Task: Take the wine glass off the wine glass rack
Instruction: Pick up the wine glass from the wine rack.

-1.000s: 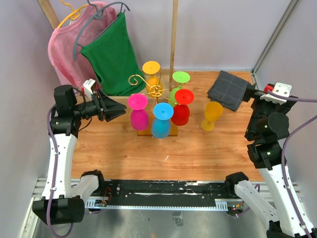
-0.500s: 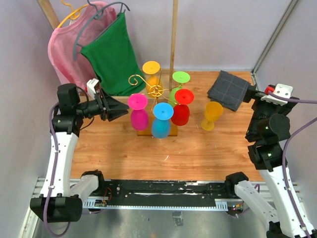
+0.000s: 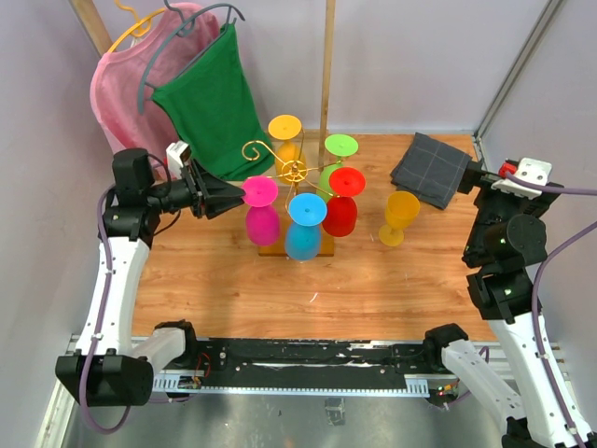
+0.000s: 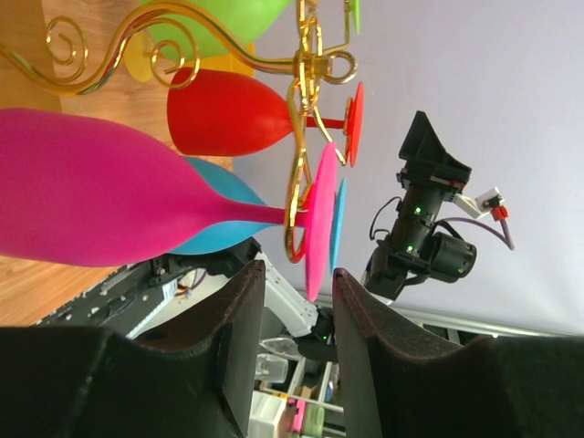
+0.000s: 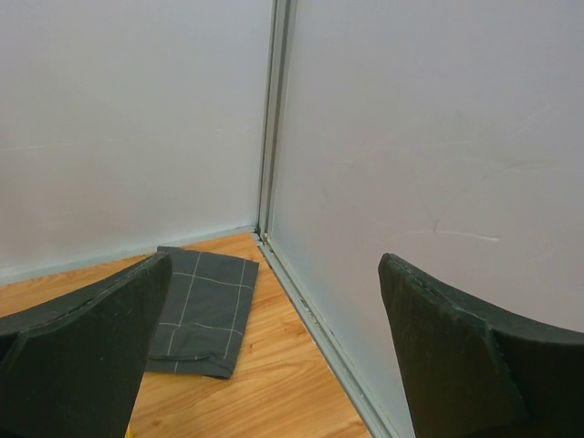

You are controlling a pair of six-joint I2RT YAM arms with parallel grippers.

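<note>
Alignment first: left fingers point(image 4: 239, 347) stand apart, empty, by the foot of the pink wine glass point(image 4: 109, 196) hanging bowl-down on the wine glass rack point(image 4: 301, 91), so we should straddle its stem below the foot, close gently, then slide out along the arm; right fingers point(image 5: 82, 338) spread, idle.

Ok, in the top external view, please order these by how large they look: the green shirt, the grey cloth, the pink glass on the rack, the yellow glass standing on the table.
1. green shirt
2. grey cloth
3. pink glass and yellow glass: they look about alike, so I do not rank them.
</note>
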